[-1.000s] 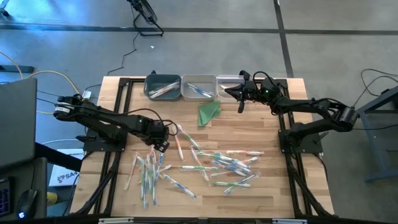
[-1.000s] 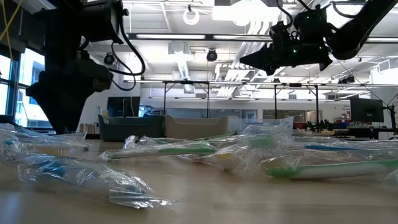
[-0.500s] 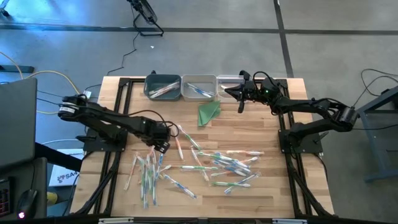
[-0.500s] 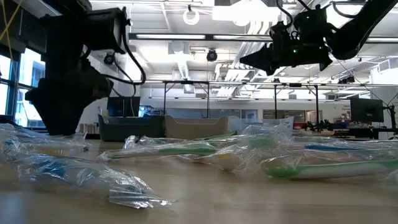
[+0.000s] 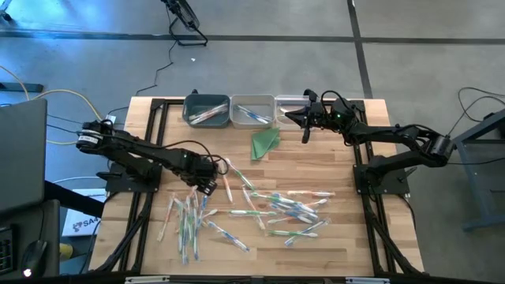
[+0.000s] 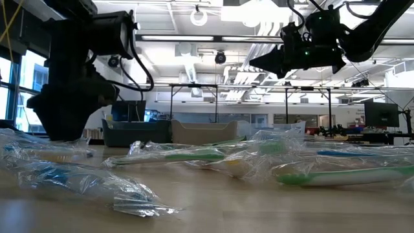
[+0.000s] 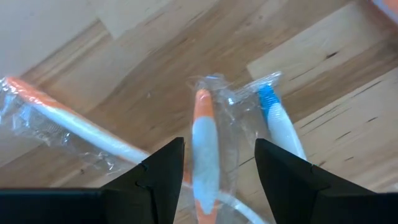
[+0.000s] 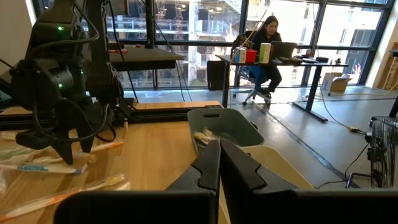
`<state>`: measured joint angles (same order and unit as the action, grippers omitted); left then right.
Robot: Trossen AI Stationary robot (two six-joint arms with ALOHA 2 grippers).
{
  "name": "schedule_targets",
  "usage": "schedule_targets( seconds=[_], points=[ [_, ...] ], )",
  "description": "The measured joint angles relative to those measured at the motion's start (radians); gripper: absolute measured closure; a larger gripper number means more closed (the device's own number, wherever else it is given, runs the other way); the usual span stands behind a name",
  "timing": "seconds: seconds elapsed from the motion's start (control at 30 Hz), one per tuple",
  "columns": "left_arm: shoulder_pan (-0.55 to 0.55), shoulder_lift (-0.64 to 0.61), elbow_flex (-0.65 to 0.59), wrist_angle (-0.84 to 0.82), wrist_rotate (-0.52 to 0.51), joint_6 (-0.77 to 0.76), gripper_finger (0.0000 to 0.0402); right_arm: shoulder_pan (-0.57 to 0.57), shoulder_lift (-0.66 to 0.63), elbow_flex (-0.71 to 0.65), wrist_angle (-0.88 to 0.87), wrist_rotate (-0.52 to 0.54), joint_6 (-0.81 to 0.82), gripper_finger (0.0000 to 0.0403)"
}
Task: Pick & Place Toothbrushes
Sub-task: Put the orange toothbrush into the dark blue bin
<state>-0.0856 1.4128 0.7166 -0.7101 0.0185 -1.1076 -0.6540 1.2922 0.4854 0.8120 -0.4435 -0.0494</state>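
Note:
Many wrapped toothbrushes lie flat on the wooden table: one heap point(image 5: 188, 217) toward the left, another point(image 5: 292, 209) in the middle. My left gripper point(image 5: 207, 184) is low over the left heap, open. In the left wrist view its fingers stand on either side of an orange-and-white toothbrush point(image 7: 204, 140) in a clear wrapper; a blue one point(image 7: 278, 122) lies beside it. My right gripper point(image 5: 289, 117) is shut and empty, held high by the bins at the far edge point(image 6: 253, 64).
Three bins stand in a row at the far edge: a grey one point(image 5: 207, 110) and a second point(image 5: 252, 111) hold a few toothbrushes, a third point(image 5: 291, 103) sits under the right gripper. A folded green triangle point(image 5: 265, 143) lies before them. A person sits at a desk point(image 8: 268, 38) in the room.
My left arm has shifted a little and settled lower over the left heap, its gripper staying at about the same spot. The right arm has kept still.

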Motion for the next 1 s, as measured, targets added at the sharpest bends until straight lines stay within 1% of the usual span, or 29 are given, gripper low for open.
schedule_targets(
  seconds=[0.3,0.4,0.77,1.0],
  points=[
    [0.0,0.0,0.0,0.01,0.013,0.0,0.021,0.0,0.0,0.0,0.0,0.0,0.0,0.04],
    [0.0,0.0,0.0,0.01,0.017,0.0,0.0217,0.0,0.0,0.0,0.0,0.0,0.0,0.04],
    [0.0,0.0,0.0,0.012,0.02,-0.001,0.0308,0.0,0.0,0.0,-0.001,0.0,0.0,0.04],
    [0.0,0.0,0.0,0.012,0.019,-0.001,0.0344,0.0,0.0,0.0,-0.001,0.0,0.0,0.04]
  ],
)
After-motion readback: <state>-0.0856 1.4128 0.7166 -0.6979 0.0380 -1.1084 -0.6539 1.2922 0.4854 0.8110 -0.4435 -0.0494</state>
